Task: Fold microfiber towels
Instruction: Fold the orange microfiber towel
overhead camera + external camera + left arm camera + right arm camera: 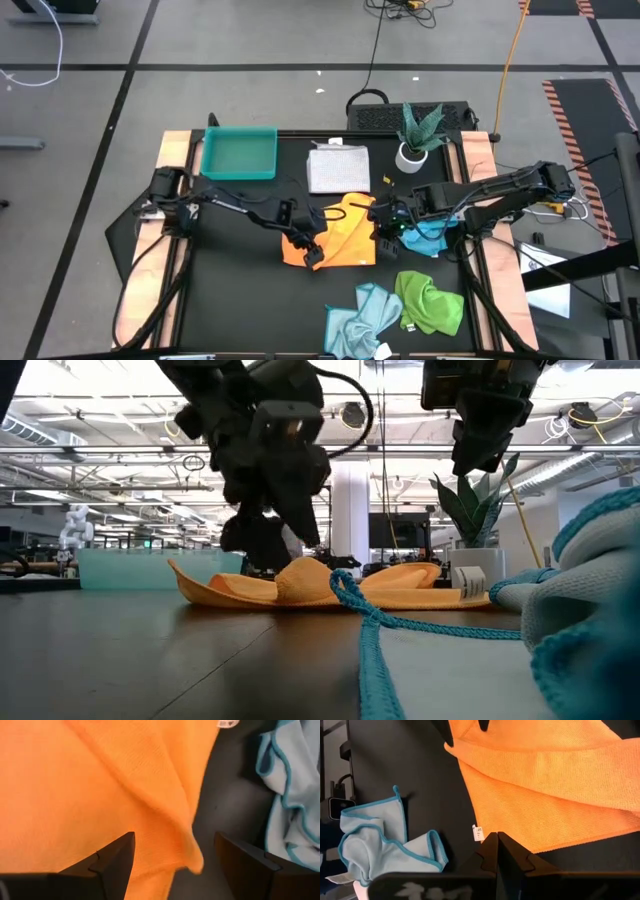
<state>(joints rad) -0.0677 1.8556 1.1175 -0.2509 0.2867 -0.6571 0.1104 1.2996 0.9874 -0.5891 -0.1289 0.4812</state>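
We are mid-fold on the yellow-orange towel (335,238) at the table's (230,300) centre: left gripper (313,254) spread over its near corner, right gripper (386,233) clenched empty beside it. Next, pinch that corner.

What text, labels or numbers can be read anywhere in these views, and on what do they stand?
No text is readable.
Orange towel: its small white tag carries print too small to read.
Pale blue towel: its white tag is blurred.
White label at the orange towel's edge, low view: marks unreadable.
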